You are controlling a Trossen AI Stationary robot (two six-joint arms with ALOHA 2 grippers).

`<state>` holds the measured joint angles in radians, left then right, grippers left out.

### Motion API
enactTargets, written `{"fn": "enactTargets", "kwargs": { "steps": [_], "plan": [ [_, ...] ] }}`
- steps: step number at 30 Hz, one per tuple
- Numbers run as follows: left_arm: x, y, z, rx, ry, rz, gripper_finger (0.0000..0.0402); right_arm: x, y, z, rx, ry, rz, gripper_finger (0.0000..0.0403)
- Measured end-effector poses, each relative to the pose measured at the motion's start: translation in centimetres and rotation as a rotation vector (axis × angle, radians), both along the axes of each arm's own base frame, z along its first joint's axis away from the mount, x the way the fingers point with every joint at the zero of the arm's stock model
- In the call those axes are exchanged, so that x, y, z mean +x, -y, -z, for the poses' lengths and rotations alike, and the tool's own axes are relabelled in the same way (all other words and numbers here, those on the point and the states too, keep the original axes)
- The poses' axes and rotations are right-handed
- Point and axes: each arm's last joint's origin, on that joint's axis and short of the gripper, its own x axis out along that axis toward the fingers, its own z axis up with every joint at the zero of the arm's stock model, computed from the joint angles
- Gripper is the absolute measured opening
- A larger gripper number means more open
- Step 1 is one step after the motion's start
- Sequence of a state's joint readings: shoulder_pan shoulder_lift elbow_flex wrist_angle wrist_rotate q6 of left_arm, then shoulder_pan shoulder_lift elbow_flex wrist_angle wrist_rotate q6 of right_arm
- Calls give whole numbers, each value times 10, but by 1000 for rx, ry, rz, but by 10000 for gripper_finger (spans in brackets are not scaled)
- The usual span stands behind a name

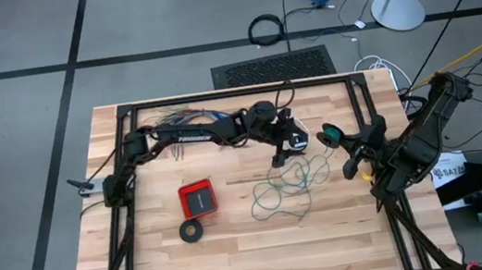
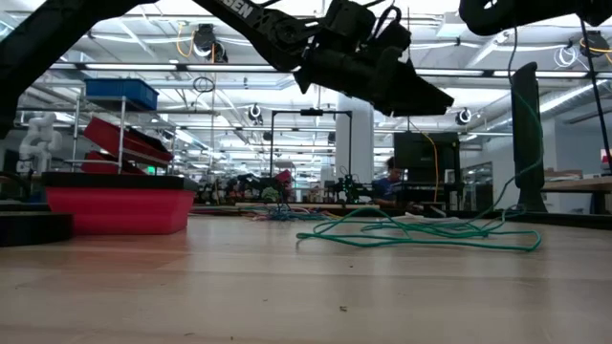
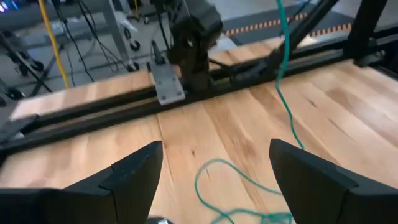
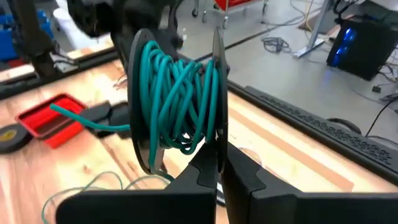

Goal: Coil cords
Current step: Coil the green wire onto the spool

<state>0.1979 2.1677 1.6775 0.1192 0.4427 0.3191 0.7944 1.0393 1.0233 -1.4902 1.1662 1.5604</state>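
1. Wire, thin and teal-green, is lying in loose loops mid-table, partly wound on a spool.
2. Right gripper is pinching the spool's flange.
3. Left gripper is hovering over the loops, fingers spread.

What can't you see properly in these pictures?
- Spool: right wrist view, its bottom sits behind the right gripper.
- Green wire: high view, tangle too thin to trace its ends.
- Red tray: low view, seen edge-on, inside hidden.
- Left gripper: left wrist view, lower parts of the fingers cut off by the edge.
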Motion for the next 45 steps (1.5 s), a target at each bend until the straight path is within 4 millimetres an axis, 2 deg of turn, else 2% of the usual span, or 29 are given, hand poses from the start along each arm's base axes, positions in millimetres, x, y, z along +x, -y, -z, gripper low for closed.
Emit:
{"fn": "enactTargets", "kwargs": {
  "steps": [5,9,13,21,27,34,40,45],
  "plan": [
    [0,-4,-18,7,108,-17,301,-3,-1,4,9,-49,-8,0],
    [-2,-12,-30,13,182,-23,301,-7,2,15,26,-80,24,0],
    [-5,-16,-31,-52,175,55,301,-11,2,27,38,-91,34,0],
    [-6,-11,-27,-146,115,126,301,-11,-2,40,55,-76,27,0],
    [-3,6,-26,-173,95,168,301,-6,-7,44,15,-107,3,0],
    [0,13,-25,-136,96,48,300,-1,-8,46,0,-139,5,0],
    [0,12,-25,-133,94,16,257,1,-11,47,1,-138,-14,0],
    [1,22,-26,-138,93,73,226,4,-13,47,5,-128,-34,0]
  ]
}}
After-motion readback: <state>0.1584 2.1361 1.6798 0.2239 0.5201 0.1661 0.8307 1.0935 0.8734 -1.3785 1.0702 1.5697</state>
